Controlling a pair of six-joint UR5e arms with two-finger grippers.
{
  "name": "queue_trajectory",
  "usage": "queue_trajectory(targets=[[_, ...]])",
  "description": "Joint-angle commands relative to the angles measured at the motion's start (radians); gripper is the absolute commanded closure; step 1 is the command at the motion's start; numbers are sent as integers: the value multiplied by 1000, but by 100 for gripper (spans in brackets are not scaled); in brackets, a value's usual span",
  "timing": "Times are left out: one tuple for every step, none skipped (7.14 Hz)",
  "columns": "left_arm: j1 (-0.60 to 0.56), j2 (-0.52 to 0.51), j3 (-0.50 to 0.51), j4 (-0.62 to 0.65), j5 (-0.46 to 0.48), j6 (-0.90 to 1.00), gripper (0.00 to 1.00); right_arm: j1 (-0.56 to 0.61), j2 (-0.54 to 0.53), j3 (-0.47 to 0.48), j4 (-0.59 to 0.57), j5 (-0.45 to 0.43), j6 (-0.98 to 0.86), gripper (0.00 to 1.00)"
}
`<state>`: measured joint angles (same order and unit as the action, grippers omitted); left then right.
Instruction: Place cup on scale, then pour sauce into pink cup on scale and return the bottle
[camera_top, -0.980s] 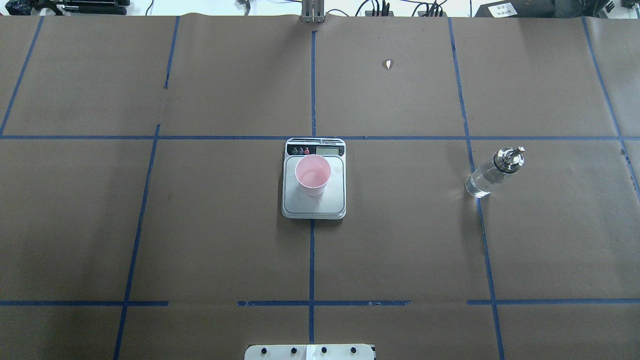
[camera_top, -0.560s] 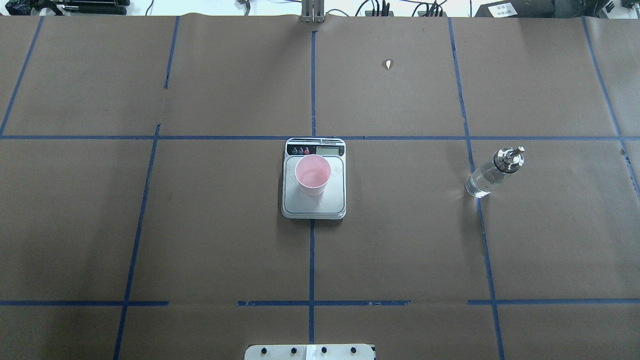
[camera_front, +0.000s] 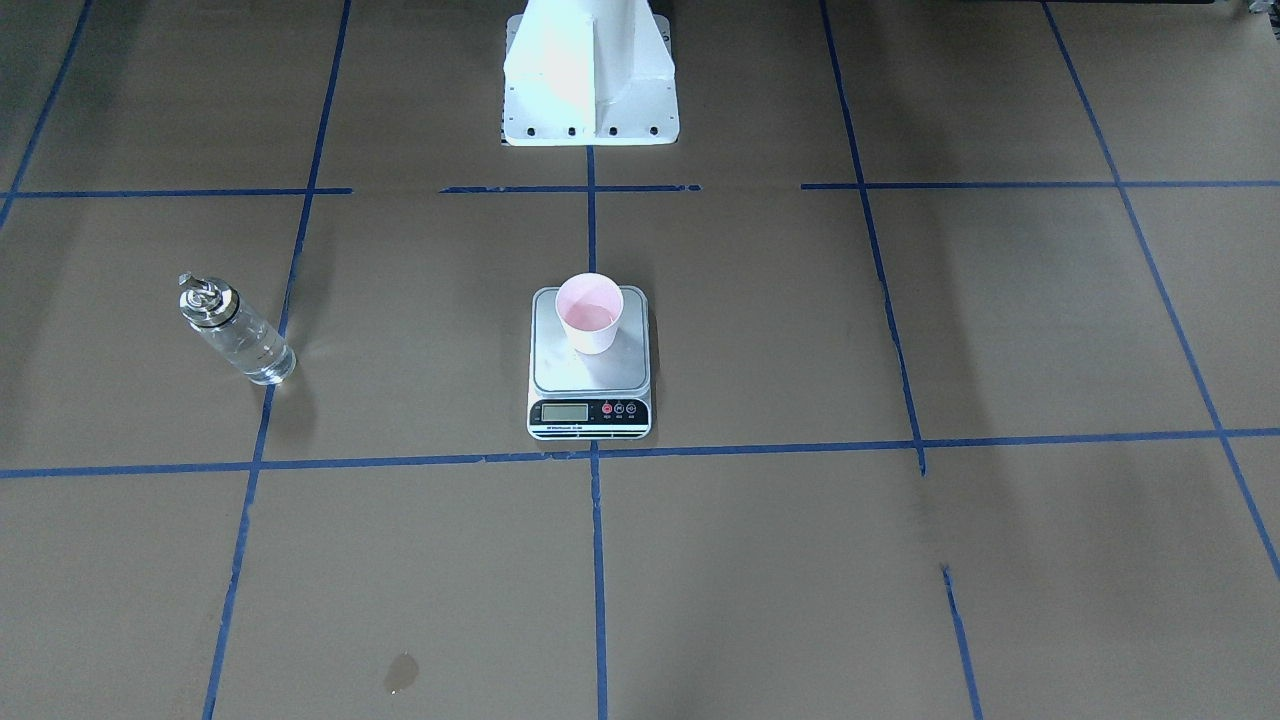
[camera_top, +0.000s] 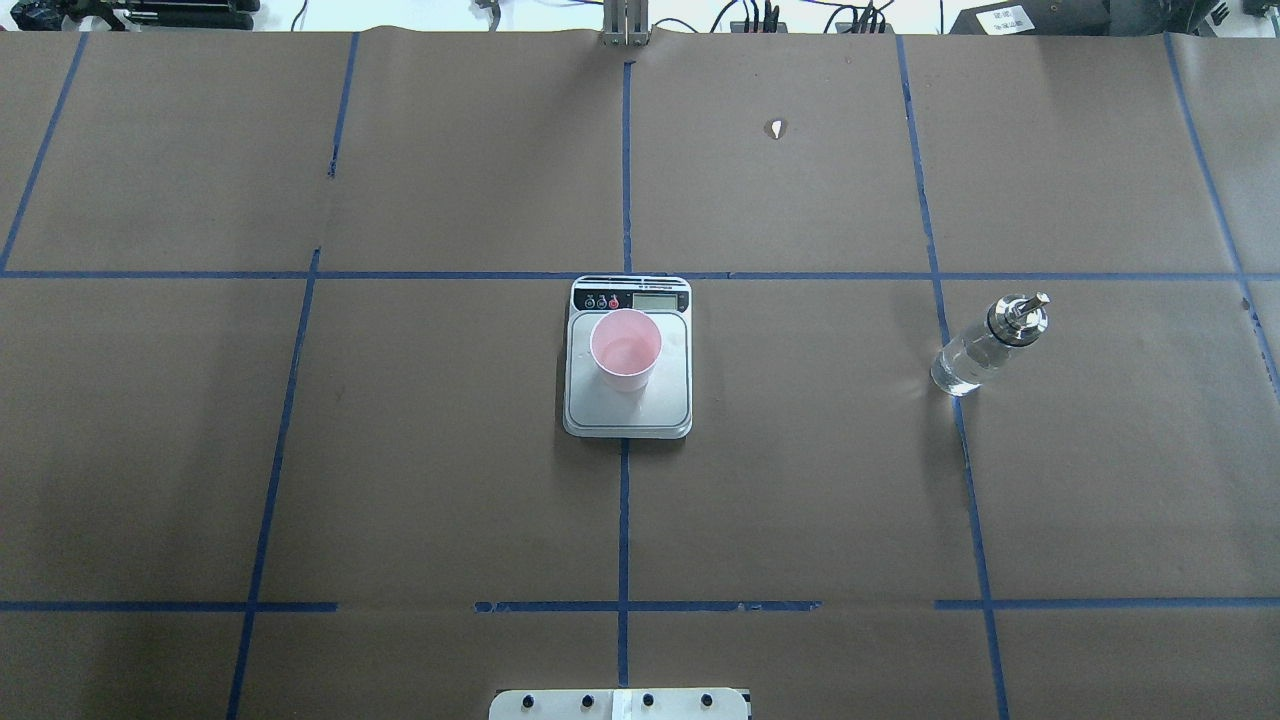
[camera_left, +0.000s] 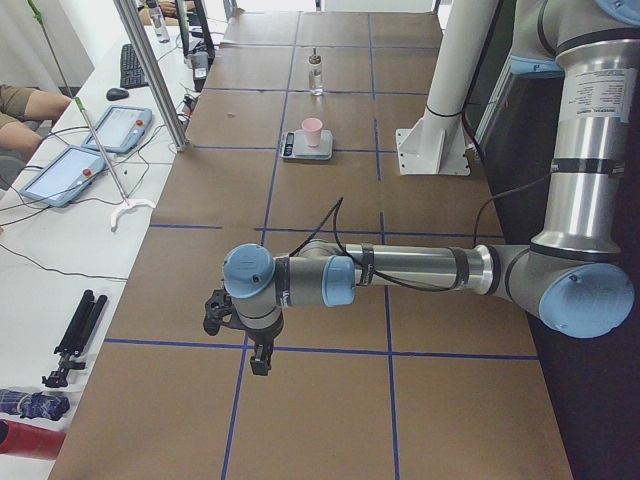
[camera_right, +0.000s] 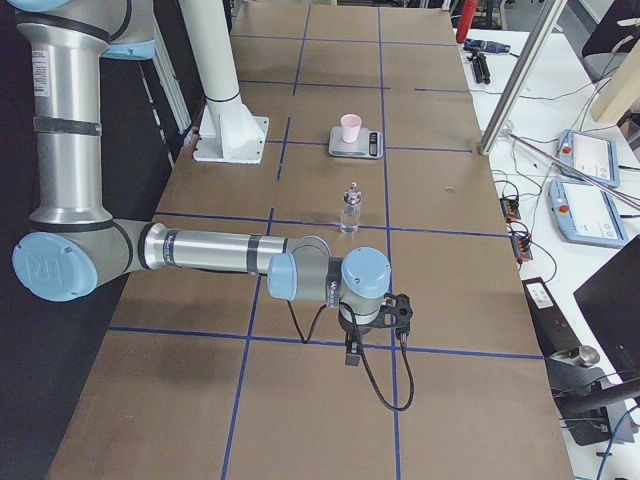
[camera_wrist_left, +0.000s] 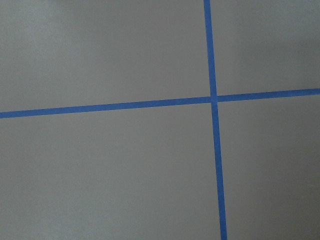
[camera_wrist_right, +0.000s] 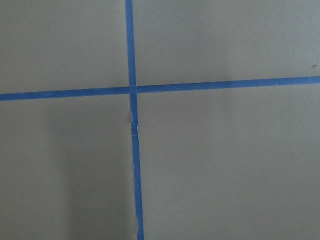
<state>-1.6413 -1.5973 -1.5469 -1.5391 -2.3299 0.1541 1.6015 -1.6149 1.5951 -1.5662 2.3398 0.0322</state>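
Nothing has moved since the earlier overhead frames: cup (camera_top: 625, 350), scale (camera_top: 660, 410) and bottle (camera_top: 975, 352) sit exactly where they were. Cup stands upright on the scale platform, toward the display (camera_top: 652, 301) end. Bottle is upright on the table (camera_top: 300, 450), well apart from the scale on the robot's right side, pourer cap (camera_top: 1017, 318) on. Cup seems to hold a little clear sauce (camera_front: 590, 318); there's a faint ring inside, too small to be sure.

Left gripper (camera_left: 258, 365) hangs well above bare table, far from the scale on the left side. Right gripper (camera_right: 350, 358) does likewise on the right, further from the scale than the bottle. Both show in side views only, so I can't tell whether the jaws are wide or narrow.

By the layout, the task looks done or nearly done.

Risks:
- Right arm sweeping in toward the scale could clip the bottle. It's tall and narrow with a metal cap, so probably tips easily.
- Cup is light, so any bump to the scale spills it and ruins the reading.
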Motion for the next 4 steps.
queue_trajectory(targets=[[0,5,22,-38,-2,-1,0,0,1,0,0,1,-2,0],[0,5,18,-53,0,-2,0,0,1,0,2,0,-2,0],[0,11,22,-97,-2,-7,0,0,3,0,2,1,0,0],[0,11,22,-113,-2,-7,0,0,4,3,2,1,0,0]])
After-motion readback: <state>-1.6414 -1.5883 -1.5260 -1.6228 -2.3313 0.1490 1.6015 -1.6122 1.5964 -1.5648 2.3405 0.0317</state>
